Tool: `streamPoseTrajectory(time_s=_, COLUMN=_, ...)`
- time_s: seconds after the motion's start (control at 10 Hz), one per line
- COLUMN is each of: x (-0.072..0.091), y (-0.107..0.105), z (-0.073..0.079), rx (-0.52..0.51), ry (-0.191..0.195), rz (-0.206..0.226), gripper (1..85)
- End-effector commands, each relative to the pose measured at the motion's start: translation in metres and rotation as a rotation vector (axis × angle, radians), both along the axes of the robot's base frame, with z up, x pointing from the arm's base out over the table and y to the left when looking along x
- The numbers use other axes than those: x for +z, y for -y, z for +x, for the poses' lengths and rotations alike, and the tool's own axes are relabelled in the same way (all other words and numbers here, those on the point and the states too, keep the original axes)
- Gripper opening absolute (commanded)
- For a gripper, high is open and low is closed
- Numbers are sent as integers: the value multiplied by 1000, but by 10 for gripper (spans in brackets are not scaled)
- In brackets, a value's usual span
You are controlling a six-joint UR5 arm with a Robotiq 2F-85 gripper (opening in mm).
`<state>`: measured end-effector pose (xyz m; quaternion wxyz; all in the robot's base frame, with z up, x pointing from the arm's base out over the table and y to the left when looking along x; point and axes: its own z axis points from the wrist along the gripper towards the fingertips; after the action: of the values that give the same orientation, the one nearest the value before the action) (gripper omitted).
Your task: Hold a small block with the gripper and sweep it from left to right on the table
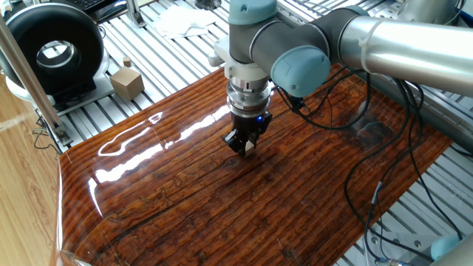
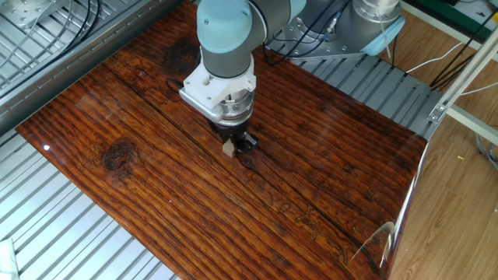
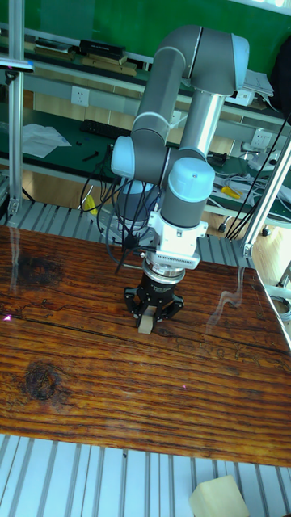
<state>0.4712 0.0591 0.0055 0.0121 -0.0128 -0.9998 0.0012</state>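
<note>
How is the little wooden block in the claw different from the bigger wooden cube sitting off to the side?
The small block is far smaller than the larger cube. The small block is pinched in the claw over the table; the larger cube sits free on the slatted metal frame. Both look plain. Both are pale tan.

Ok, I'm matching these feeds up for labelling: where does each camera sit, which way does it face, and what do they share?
One fixed view: high off one table corner, looking down; shows wrist, forearm, cables, gripper, plus the larger cube on the aluminium frame.
The other fixed view: high off the opposite side, looking down; shows wrist and gripper.
Tall fixed view: high above the table's long edge, facing the arm and benches; shows the whole arm and gripper.
Shared: fingers closed on the small block at the tabletop.
</note>
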Motion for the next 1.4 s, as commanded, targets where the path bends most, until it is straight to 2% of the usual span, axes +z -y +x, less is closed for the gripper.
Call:
streamPoseTrajectory(time_s=0.0, x=1, y=-3, z=1, rx=-12, ry=1, rz=14, gripper=10)
streamPoseTrajectory(time_s=0.7, x=2, y=-11, z=0, rx=-31, ry=-4, rz=33, gripper=10)
streamPoseTrajectory(time_s=1.3, x=1, y=-17, z=0, rx=-46, ry=-7, rz=30, gripper=10)
